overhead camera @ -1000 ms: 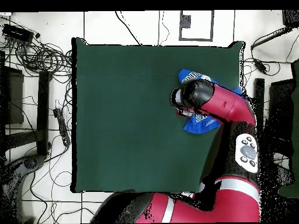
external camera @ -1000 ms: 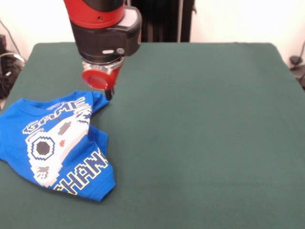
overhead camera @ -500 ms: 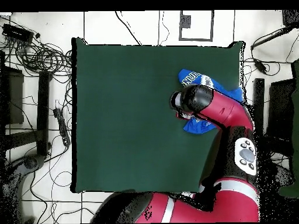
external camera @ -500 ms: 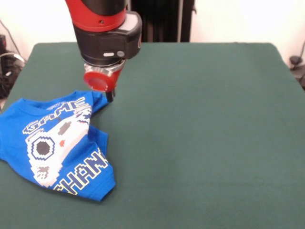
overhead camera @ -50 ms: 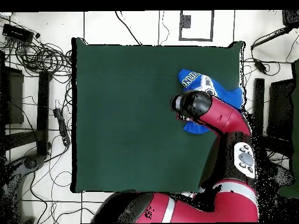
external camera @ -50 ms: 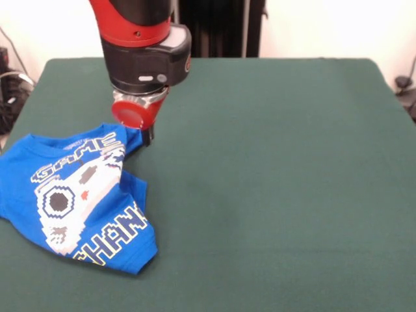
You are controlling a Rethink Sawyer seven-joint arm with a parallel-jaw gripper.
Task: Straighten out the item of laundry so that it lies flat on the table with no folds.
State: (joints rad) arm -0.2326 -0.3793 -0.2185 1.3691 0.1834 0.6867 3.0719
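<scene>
A small bright blue shirt (external camera @ -50 ms: 78, 198) lies crumpled on the dark green tabletop (external camera @ -50 ms: 273, 169), at the left side in the front view and reaching that view's left edge. Its printed side faces up: a white and grey pixel game controller with yellow-outlined lettering above and below it. The cloth is not flat; a fold runs down the right side of the shirt and bunches the fabric there, and the lower hem curls near the front of the tabletop. The red and black arm (external camera @ -50 ms: 140, 45) comes down over the shirt's upper right corner, and the tool (external camera @ -50 ms: 147, 136) shows only as a dark tip under a red round flange, right at the edge of the blue cloth. The tool is not gripping the shirt, but whether it is open or closed cannot be told, since the arm hides most of it. In the overhead view the arm covers much of the shirt (overhead camera @ -50 ms: 201, 81), which lies near the tabletop's (overhead camera @ -50 ms: 128, 111) right edge.
</scene>
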